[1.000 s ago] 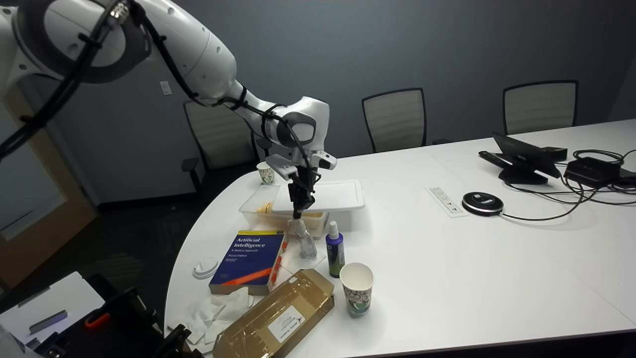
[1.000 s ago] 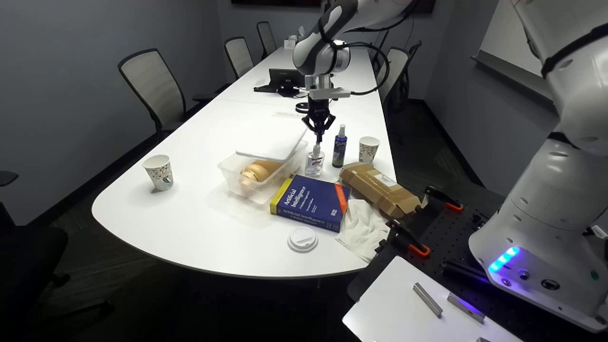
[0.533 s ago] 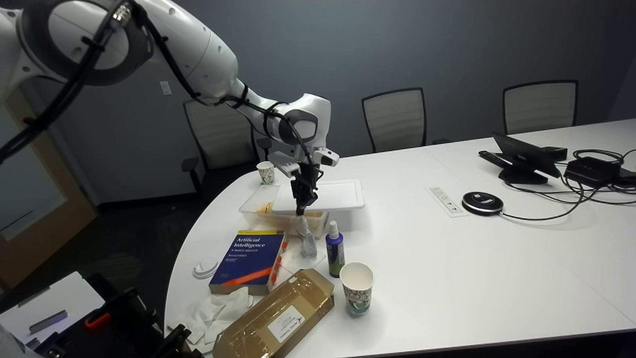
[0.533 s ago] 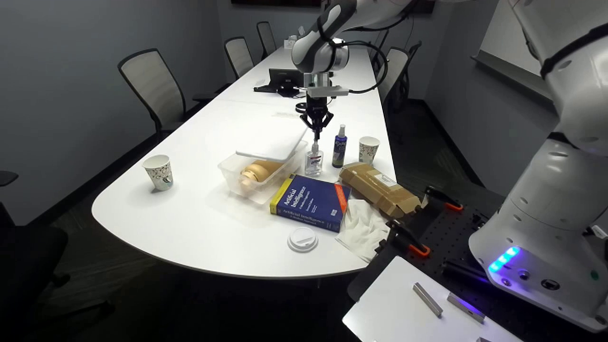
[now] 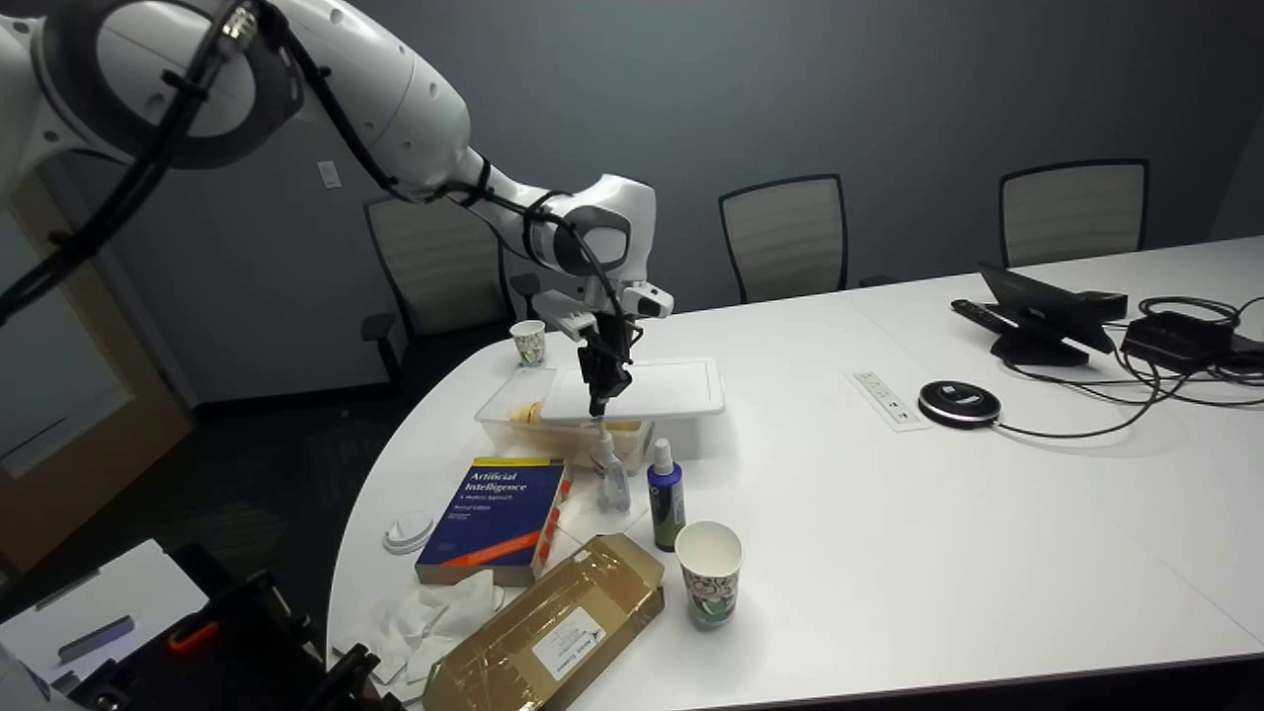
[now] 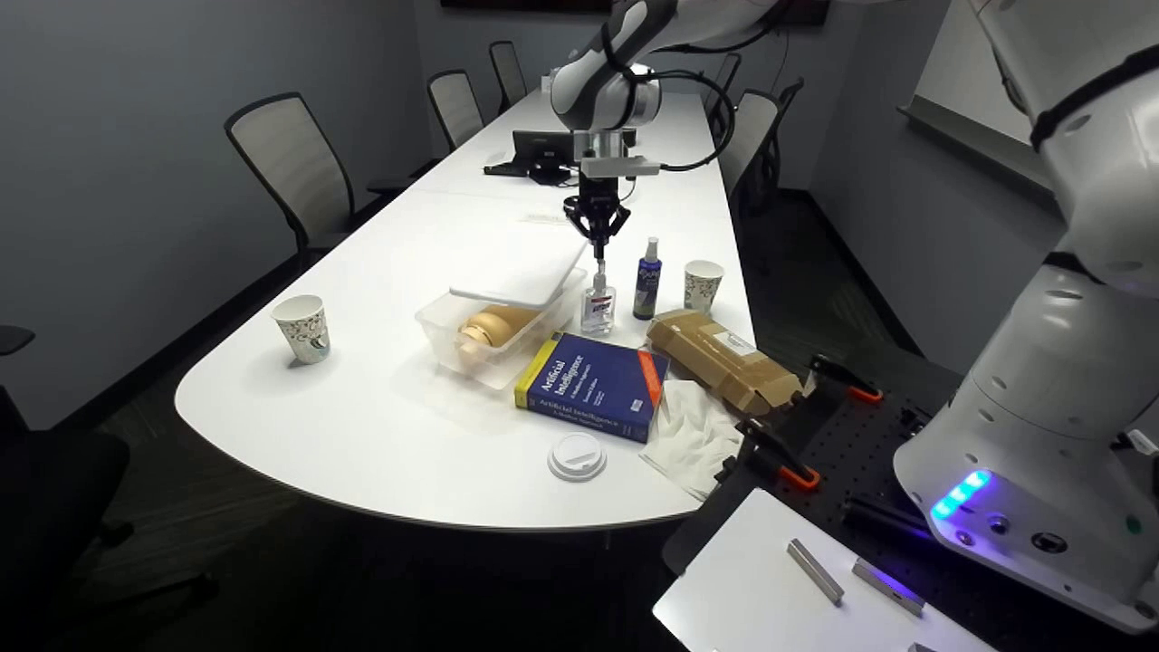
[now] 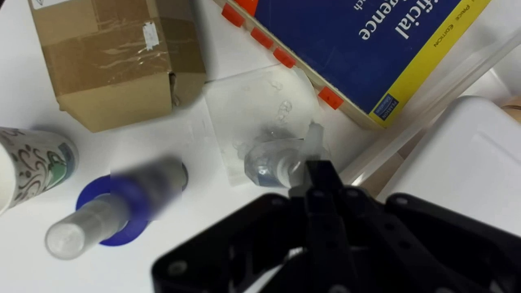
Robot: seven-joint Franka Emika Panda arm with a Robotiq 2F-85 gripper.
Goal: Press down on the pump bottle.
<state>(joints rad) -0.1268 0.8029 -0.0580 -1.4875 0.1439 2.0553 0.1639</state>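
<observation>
The pump bottle, small and clear with a whitish pump head, stands on the table beside the blue book. It shows in both exterior views (image 5: 614,488) (image 6: 598,312) and in the wrist view (image 7: 266,165), where the fingers hide part of its pump head. My gripper (image 5: 598,406) is shut with nothing between its fingers. It points down right over the pump head, also in an exterior view (image 6: 598,253) and in the wrist view (image 7: 323,173). I cannot tell whether the fingertips touch the pump head.
A dark blue bottle (image 5: 666,502) and a patterned paper cup (image 5: 711,578) stand near the pump bottle. A clear container (image 6: 444,328) with a tilted white lid (image 6: 521,272), the book (image 6: 593,385) and a cardboard box (image 6: 724,358) surround it. Clear drops lie on a white sheet (image 7: 260,97).
My gripper has moved up a little, still shut. The pump head has risen with it, and the bottle, which leaned more before, stands straighter.
</observation>
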